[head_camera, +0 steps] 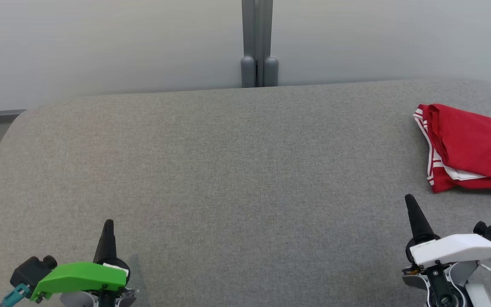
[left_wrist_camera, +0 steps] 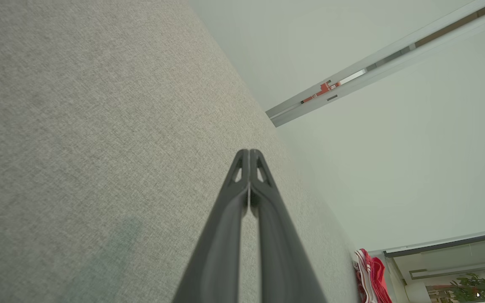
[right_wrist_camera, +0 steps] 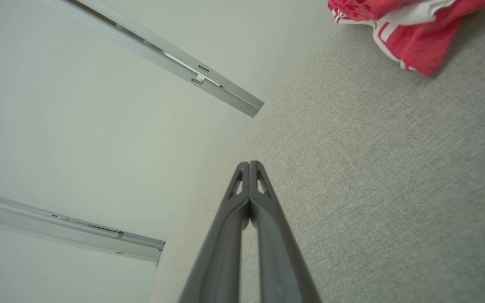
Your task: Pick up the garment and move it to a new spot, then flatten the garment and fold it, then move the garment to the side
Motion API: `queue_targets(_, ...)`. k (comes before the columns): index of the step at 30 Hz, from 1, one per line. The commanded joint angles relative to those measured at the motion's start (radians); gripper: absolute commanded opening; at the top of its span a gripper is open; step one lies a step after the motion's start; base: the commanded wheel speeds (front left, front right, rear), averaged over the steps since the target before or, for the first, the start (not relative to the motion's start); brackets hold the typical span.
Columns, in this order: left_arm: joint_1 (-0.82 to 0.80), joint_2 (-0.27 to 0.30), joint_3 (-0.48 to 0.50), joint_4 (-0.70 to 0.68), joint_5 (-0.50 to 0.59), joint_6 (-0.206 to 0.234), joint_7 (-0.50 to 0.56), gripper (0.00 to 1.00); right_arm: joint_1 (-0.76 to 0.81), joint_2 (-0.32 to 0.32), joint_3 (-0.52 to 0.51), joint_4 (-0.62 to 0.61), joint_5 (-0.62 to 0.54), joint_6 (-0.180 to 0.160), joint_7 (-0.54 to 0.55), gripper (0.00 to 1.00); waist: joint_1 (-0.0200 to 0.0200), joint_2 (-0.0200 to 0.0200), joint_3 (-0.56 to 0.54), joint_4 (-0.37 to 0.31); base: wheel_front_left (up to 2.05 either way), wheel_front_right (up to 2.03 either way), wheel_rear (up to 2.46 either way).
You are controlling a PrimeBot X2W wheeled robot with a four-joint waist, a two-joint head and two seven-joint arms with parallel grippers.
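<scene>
The red garment (head_camera: 471,145) lies as a folded bundle at the far right side of the grey surface (head_camera: 228,170), so the move to the side seems already done. The left pincer (head_camera: 108,226) and the right pincer (head_camera: 411,204) are both closed on nothing, held at the near edge, probably parked away from the cloth. Behind the surface stands a grey post (head_camera: 259,64) against a pale wall; nothing lies between pincers and garment
</scene>
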Motion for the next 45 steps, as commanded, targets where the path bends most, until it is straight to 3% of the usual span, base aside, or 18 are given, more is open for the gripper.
queue_targets(1, -0.029, 0.003, 0.009, -0.015, -0.03, -0.007, 0.006, 0.0, -0.026, -0.005, -0.005, -0.007, 0.033, 0.001, 0.006, 0.0, 0.0, 0.0, 0.0, -0.001, 0.0, 0.0, 0.0)
queue_targets(45, -0.055, 0.005, 0.093, -0.036, -0.393, -0.067, 0.112, 0.0, -0.053, -0.007, -0.042, 0.009, 0.438, 0.0, 0.085, 0.0, 0.0, 0.0, 0.007, -0.024, 0.0, 0.0, 0.0)
